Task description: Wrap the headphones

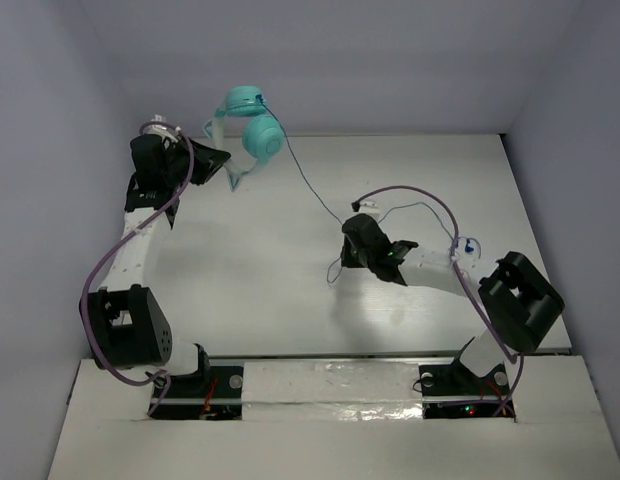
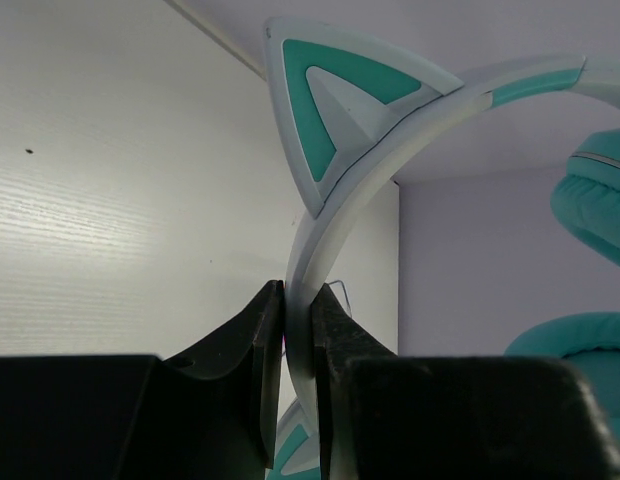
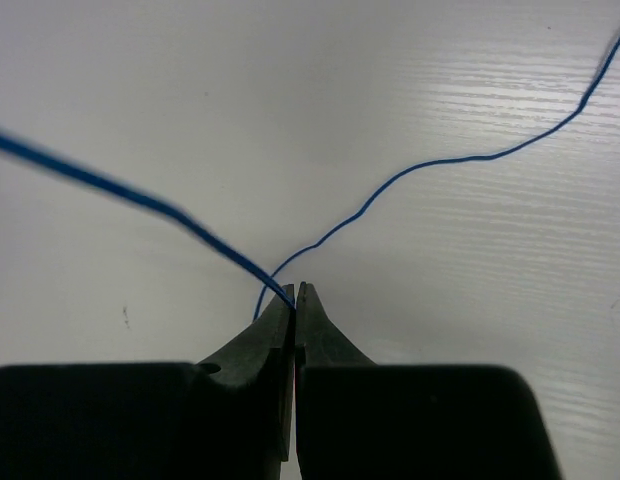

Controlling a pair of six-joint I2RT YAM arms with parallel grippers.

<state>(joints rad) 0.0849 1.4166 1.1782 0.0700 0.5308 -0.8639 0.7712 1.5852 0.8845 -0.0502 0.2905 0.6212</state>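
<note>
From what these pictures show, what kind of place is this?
Probably a robot test cell in a lab: a white table boxed in by plain pale walls, with two arms bolted at its near edge. The left gripper holds the headphones, the right gripper their cord.

Left arm (image 1: 125, 245) stretched far forward, left tool (image 2: 298, 300) closed tight. Right arm (image 1: 437, 270) folded, forearm reaching inward, right tool (image 3: 295, 295) pinched closed.

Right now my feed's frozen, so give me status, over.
Left end effector shut on headband. Right end effector shut on cord. Cord loose, unwrapped. No obstruction seen.
</note>
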